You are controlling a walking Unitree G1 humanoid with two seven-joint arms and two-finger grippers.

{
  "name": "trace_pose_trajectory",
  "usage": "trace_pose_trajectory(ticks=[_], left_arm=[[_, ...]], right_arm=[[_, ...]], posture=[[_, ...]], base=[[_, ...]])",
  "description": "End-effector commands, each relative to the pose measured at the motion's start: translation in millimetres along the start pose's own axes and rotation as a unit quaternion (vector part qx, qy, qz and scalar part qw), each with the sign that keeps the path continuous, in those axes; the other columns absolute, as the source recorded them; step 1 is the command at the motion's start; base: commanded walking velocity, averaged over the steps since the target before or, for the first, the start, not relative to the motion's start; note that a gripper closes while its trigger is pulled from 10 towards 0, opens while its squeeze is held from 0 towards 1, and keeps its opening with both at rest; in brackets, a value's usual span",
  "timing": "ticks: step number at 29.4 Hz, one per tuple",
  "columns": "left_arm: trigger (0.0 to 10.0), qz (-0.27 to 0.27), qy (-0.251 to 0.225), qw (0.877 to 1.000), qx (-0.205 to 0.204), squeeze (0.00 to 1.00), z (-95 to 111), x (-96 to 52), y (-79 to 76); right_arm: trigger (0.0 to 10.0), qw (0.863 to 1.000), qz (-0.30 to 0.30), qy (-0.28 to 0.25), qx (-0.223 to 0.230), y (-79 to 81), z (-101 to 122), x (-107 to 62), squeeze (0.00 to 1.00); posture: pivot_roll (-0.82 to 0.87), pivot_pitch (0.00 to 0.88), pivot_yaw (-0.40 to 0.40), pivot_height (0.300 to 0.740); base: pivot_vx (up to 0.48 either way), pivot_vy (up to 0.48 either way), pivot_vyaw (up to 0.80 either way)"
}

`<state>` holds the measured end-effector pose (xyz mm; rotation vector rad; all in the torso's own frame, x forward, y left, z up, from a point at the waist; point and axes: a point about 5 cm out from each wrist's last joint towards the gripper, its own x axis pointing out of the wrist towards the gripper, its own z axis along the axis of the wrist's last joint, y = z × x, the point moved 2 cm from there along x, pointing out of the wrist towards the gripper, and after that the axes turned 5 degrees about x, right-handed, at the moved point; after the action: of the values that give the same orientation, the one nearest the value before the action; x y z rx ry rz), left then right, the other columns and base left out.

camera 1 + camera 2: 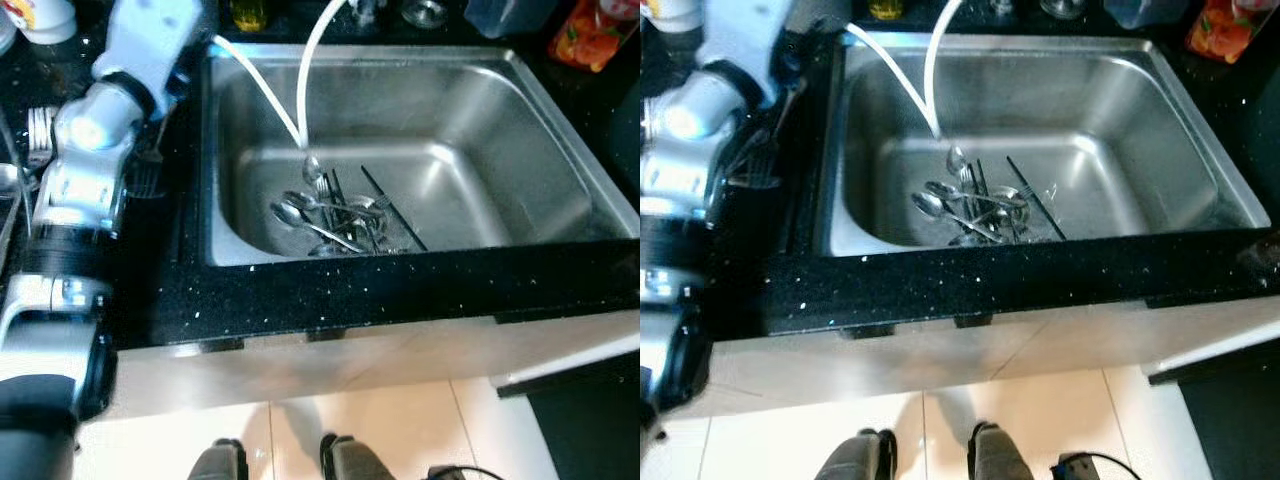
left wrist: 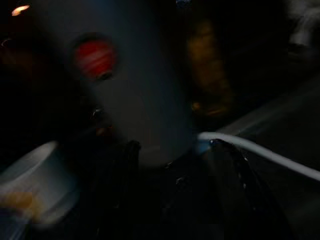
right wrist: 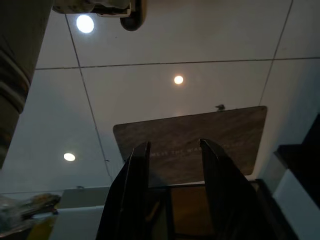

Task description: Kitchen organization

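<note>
A pile of cutlery (image 1: 335, 215), with spoons, forks and dark chopsticks, lies on the bottom of the steel sink (image 1: 520, 130). A white hose (image 1: 260, 85) hangs down into the sink just above the pile. My left arm (image 1: 95, 140) reaches up over the black counter left of the sink. In the dark left wrist view, my left gripper (image 2: 175, 145) is open, facing a white bottle (image 2: 125, 90) with a red mark, with the hose (image 2: 260, 152) beside it. My right gripper (image 3: 175, 144) points down at the floor, open and holding nothing.
An orange packet (image 1: 590, 30) sits on the counter behind the sink's right corner. A white container (image 1: 45, 15) stands at the back left, with some metal utensils (image 1: 40, 130) on the counter's left. The black counter edge (image 1: 400, 290) runs in front of my feet (image 1: 220, 460).
</note>
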<state>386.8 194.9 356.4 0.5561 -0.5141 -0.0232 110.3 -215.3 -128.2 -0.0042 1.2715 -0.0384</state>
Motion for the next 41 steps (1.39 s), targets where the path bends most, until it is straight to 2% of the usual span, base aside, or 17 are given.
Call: trace_pose_trajectory(ticks=[1, 2, 5, 10, 16, 18, 22, 23, 24, 27, 29, 37, 40, 41], left_arm=[[10.0, 0.052, 0.018, 0.997, -0.049, 0.00, -0.5, -17.3, 2.6], [10.0, 0.068, 0.027, 0.996, -0.057, 0.00, -3.4, -23.9, 3.9], [10.0, 0.087, 0.047, 0.993, -0.062, 0.00, -8.7, -31.8, 5.5], [10.0, 0.088, 0.063, 0.992, -0.060, 0.00, -10.6, -38.4, 3.1], [10.0, 0.100, 0.092, 0.989, -0.063, 0.00, -8.9, -57.6, -4.7], [10.0, 0.110, 0.093, 0.989, -0.047, 0.00, -1.7, -66.7, -4.3], [10.0, 0.120, 0.086, 0.989, -0.033, 0.00, 4.1, -69.9, -1.4], [10.0, 0.132, 0.068, 0.989, -0.005, 0.00, 11.3, -69.4, 5.1], [10.0, 0.132, 0.068, 0.989, -0.005, 0.00, 11.3, -69.4, 5.1], [10.0, 0.190, 0.023, 0.978, 0.087, 0.00, 34.5, -69.0, 33.3], [10.0, 0.202, 0.025, 0.974, 0.103, 0.00, 35.4, -70.6, 39.4], [10.0, 0.207, 0.034, 0.972, 0.107, 0.00, 34.4, -75.2, 38.9], [10.0, 0.213, 0.023, 0.974, 0.074, 0.00, 37.6, -73.6, 41.0], [10.0, 0.214, 0.003, 0.974, 0.069, 0.00, 44.7, -72.0, 43.2]], right_arm=[[10.0, 1.000, -0.003, 0.023, -0.007, -3.6, -11.6, -1.0, 0.00], [10.0, 1.000, -0.003, 0.022, -0.008, -3.3, -10.0, -0.8, 0.00], [10.0, 1.000, -0.002, 0.020, -0.009, -2.9, -7.9, -0.6, 0.00], [10.0, 1.000, -0.001, 0.018, -0.012, -2.3, -4.9, -0.4, 0.00], [10.0, 1.000, -0.001, 0.015, -0.013, -2.3, 0.1, -0.1, 0.00], [10.0, 1.000, -0.002, 0.014, -0.013, -3.1, 1.2, -0.1, 0.00], [10.0, 1.000, -0.003, 0.014, -0.013, -3.6, 0.8, -0.2, 0.00], [10.0, 1.000, -0.003, 0.015, -0.012, -3.7, -0.2, -0.2, 0.00], [10.0, 1.000, -0.003, 0.015, -0.012, -3.7, -0.2, -0.2, 0.00], [10.0, 1.000, -0.003, 0.017, -0.010, -3.2, -2.0, -0.2, 0.00], [10.0, 1.000, -0.004, 0.016, -0.010, -3.1, -2.3, -0.2, 0.00], [10.0, 1.000, -0.006, 0.020, -0.007, -4.8, -7.2, -0.7, 0.00], [10.0, 1.000, -0.007, 0.022, -0.007, -5.7, -9.5, -1.0, 0.00], [10.0, 1.000, -0.008, 0.023, -0.007, -6.2, -10.6, -1.2, 0.00]], posture=[[0.08, 0.168, -0.057, 0.740], [0.09, 0.165, -0.057, 0.740], [0.09, 0.164, -0.058, 0.740], [0.11, 0.159, -0.061, 0.740], [0.11, 0.151, -0.064, 0.740], [0.11, 0.150, -0.068, 0.740], [0.12, 0.149, -0.068, 0.740], [0.12, 0.148, -0.070, 0.740], [0.12, 0.148, -0.070, 0.740], [0.12, 0.145, -0.070, 0.740], [0.12, 0.144, -0.070, 0.740], [0.11, 0.147, -0.072, 0.740], [0.11, 0.148, -0.073, 0.740], [0.11, 0.149, -0.073, 0.740]], base=[[0.000, 0.000, 0.00], [0.000, 0.000, 0.00], [0.000, 0.000, 0.00], [0.000, 0.000, 0.00], [0.000, 0.000, 0.00], [0.000, 0.000, 0.00], [0.000, 0.000, 0.00], [0.000, 0.000, 0.00], [0.000, 0.000, 0.00], [0.000, 0.000, 0.00], [0.000, 0.000, 0.00], [0.000, 0.000, 0.00], [0.000, 0.000, 0.00], [0.000, 0.000, 0.00]])
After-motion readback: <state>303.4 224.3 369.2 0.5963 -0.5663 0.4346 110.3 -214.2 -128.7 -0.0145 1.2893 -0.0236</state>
